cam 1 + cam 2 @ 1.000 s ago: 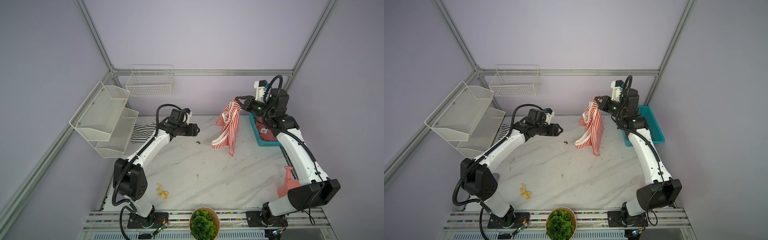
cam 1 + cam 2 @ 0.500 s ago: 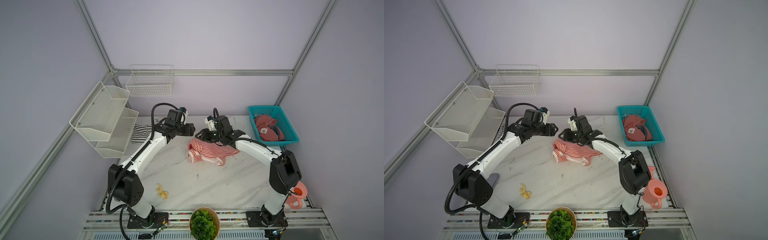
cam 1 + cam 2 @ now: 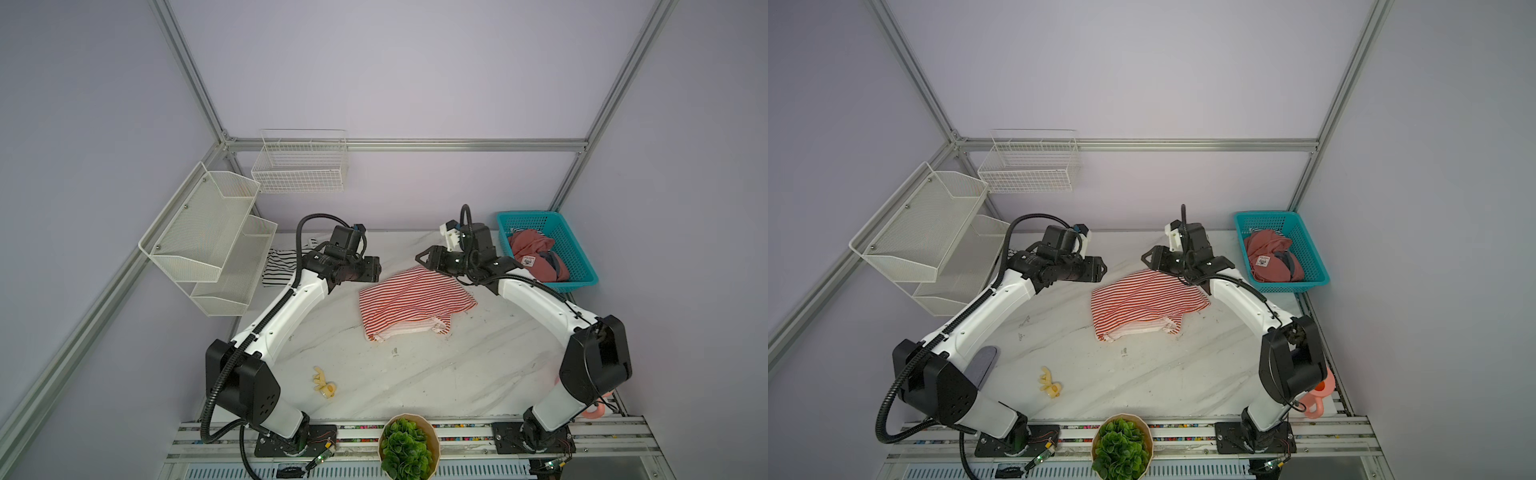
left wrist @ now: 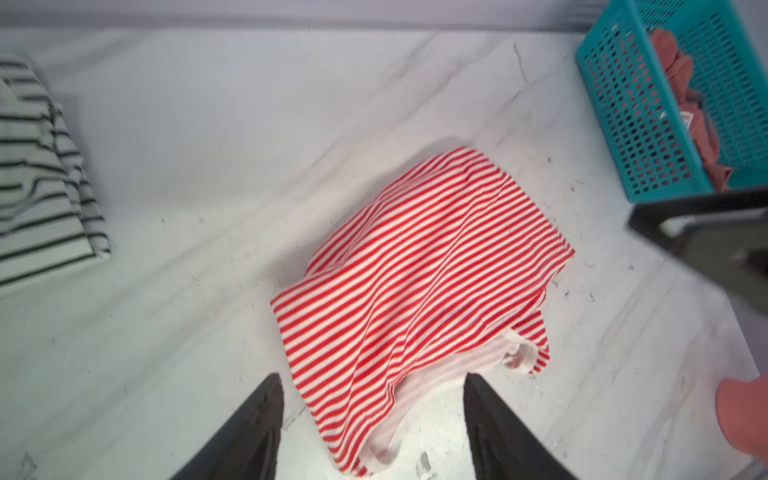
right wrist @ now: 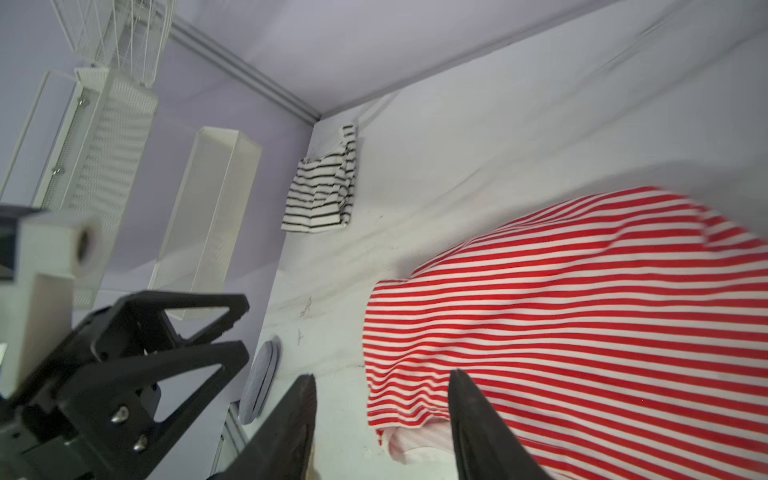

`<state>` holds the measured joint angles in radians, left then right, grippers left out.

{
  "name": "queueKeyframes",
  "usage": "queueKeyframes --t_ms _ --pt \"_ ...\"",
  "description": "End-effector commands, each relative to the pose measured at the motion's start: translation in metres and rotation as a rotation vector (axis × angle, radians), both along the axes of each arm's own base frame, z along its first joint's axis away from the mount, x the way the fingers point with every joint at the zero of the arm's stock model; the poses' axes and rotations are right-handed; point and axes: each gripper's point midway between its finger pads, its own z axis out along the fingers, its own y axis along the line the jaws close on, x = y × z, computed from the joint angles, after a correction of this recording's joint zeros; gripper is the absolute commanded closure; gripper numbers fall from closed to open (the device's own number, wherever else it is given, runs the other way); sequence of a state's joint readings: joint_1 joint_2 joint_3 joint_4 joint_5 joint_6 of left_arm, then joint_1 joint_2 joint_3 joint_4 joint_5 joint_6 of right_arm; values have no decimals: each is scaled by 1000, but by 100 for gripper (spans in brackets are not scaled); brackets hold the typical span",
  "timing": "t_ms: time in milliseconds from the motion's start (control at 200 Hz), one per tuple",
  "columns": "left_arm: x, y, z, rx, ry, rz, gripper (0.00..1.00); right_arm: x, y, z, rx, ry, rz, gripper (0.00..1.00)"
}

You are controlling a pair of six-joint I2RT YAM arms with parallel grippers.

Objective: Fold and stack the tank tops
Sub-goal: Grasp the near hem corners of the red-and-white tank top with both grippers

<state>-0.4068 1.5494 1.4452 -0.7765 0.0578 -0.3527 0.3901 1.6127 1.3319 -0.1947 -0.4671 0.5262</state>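
Cloth soft, light, limp, likely to sag. Rumpled at middle of desk (image 3: 415,374): red-and-white tank top (image 3: 415,299); folded near far-left corner: black-and-white tank top (image 3: 279,270). Both spread and empty: left tool (image 3: 376,268), right tool (image 3: 419,257). Best pinched at hem corners.

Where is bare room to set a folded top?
Free: front of the table, between the red-striped tank top, the yellow object and the potted plant; the back strip behind that top. Crowded: far left by the black-striped tank top, far right by the teal basket.
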Motion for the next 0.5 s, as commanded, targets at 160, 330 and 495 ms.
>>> queueKeyframes --t_ms 160,330,495 --pt "-59 9 -104 101 377 41 34 -3 -98 -86 -223 186 -150 47" --pt "-65 6 -118 83 442 66 36 -8 -122 -125 -273 273 -176 49" --pt "-75 6 -132 87 491 72 37 -17 -139 -151 -331 337 -191 49"
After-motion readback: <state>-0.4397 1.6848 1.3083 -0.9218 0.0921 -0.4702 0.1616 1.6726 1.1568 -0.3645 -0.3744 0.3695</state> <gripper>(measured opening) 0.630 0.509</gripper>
